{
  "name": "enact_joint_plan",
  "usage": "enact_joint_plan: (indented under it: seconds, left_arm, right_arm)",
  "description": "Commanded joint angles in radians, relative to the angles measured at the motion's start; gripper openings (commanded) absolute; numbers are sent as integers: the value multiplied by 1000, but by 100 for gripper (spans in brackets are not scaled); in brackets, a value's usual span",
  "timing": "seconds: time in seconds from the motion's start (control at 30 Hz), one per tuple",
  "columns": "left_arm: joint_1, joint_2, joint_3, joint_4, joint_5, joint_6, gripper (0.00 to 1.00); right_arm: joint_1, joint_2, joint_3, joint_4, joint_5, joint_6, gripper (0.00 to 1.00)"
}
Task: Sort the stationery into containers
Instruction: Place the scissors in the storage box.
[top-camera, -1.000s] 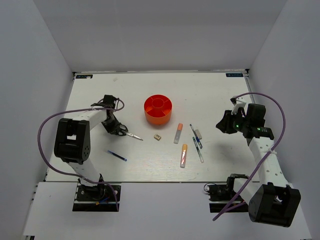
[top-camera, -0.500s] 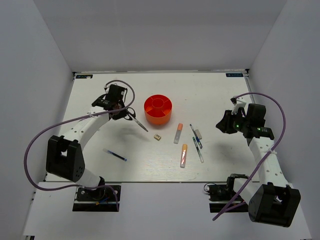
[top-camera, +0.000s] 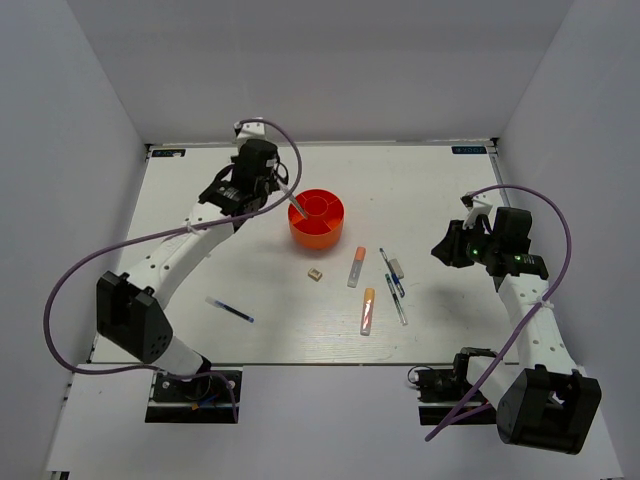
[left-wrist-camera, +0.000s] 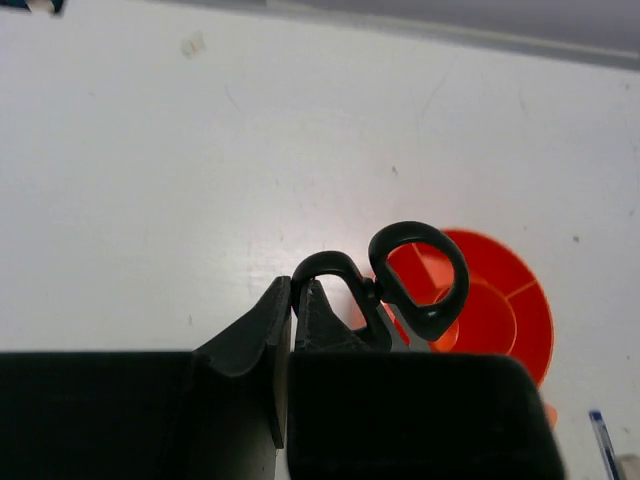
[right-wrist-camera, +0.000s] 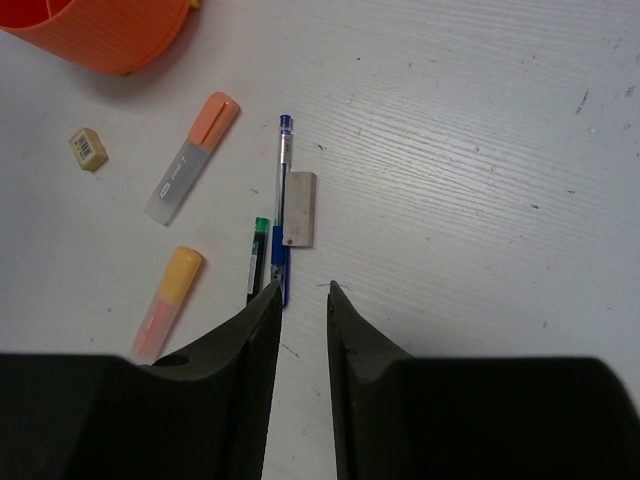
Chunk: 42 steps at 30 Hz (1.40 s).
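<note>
One pair of black-handled scissors (left-wrist-camera: 372, 290) is gripped at the handle loops by the closed left gripper (left-wrist-camera: 293, 300), over the left rim of the orange desk organiser (top-camera: 317, 234). The blades appear to be angled inward, but the tip is hidden. Release should be withheld until they are lowered inside one compartment. The right gripper (right-wrist-camera: 302, 292) is seen slightly parted, empty, to the right of the blue pen (right-wrist-camera: 284, 190).

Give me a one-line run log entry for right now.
left fingers: shut on scissors, over organiser | right fingers: open, empty, right of pens | unsorted: markers, eraser, tan block
</note>
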Motion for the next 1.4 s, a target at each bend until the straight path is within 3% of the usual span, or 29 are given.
enact_joint_plan:
  seconds: [0.0,0.27,0.47,1.27,1.37]
  left_arm:
    - [-40,52,73,106,-172,154,0]
    - [-93,179,134,269,-303,424,0]
    - [-91,201,111,333,-319,488,0]
    - [-119,265,24,337,-280,398,0]
    - [-134,258,2,340,-280,397,10]
  right_arm:
    - [-4,-12,11,20,-19,1,28]
    - [-4,-10,9,27,-10,2,28]
    - [-4,-1,8,29,-13,-1,28]
    - [-6,4,6,29,-1,-1,30]
    - [-7,5,6,30,-1,-1,30]
